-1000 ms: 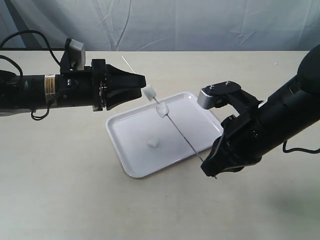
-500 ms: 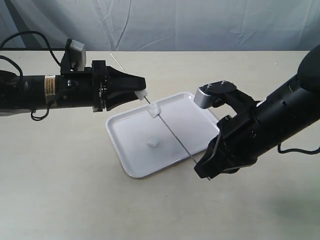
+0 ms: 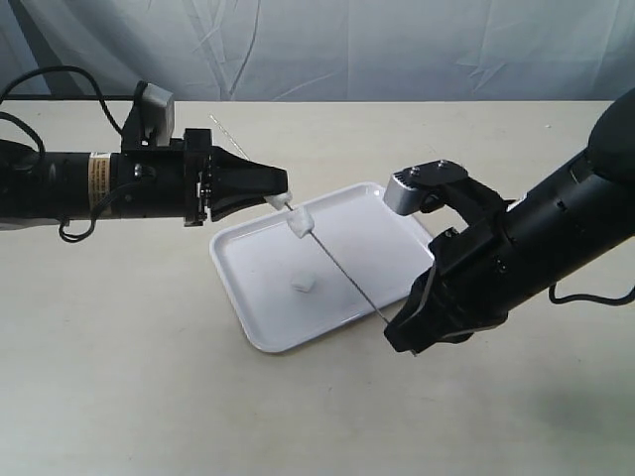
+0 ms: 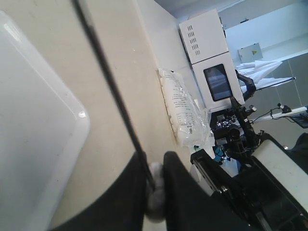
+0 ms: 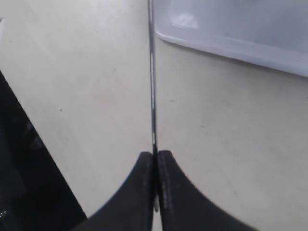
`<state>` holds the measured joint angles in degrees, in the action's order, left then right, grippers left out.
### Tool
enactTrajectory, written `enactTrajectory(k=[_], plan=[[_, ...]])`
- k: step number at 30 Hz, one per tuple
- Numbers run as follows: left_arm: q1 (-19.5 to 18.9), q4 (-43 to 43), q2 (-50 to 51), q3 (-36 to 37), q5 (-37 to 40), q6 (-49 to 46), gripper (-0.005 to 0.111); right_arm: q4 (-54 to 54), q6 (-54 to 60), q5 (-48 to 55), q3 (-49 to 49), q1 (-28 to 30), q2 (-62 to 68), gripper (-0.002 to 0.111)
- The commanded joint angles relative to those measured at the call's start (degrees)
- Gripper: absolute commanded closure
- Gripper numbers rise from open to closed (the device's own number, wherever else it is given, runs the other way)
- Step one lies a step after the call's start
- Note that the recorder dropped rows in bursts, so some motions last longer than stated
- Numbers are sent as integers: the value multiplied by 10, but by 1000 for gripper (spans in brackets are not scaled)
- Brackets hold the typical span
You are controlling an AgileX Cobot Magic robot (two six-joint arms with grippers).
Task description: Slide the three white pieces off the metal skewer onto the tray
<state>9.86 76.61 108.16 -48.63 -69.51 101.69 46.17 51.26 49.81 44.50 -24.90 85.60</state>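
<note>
The metal skewer (image 3: 347,272) slants above the tray (image 3: 260,335), and its far tip pokes out behind my left gripper. My left gripper (image 3: 282,190) is shut on a white piece (image 3: 275,201) that is still threaded on the rod. The left wrist view shows that white piece (image 4: 155,192) squeezed between the black fingers (image 4: 180,187) beside the skewer (image 4: 110,82). A second white piece (image 3: 299,223) sits on the rod just below the first. A third white piece (image 3: 304,283) lies loose on the tray. My right gripper (image 3: 402,335) is shut on the skewer's lower end (image 5: 152,86).
The tray (image 5: 240,33) lies slantwise on the beige table (image 3: 149,397). A grey cloth backdrop (image 3: 397,50) hangs behind the table. A clear bag of white chunks (image 4: 185,108) and a white appliance (image 4: 204,38) stand off the table in the left wrist view.
The right gripper has drawn the skewer toward the lower left. The top white piece now sits between the left gripper's fingertips, and both threaded pieces have shifted left.
</note>
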Motion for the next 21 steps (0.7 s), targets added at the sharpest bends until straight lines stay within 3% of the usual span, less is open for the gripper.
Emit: enactTrajectory(k=[1, 10, 21], plan=[[0, -15, -5, -2, -5, -3, 107, -25, 6, -5, -2, 3, 2, 109], [-13, -38, -5, -2, -5, -29, 107, -61, -4, 24, -15, 3, 10, 109], [-70, -49, -5, -2, -5, -55, 107, -86, 2, 25, -74, 3, 10, 109]])
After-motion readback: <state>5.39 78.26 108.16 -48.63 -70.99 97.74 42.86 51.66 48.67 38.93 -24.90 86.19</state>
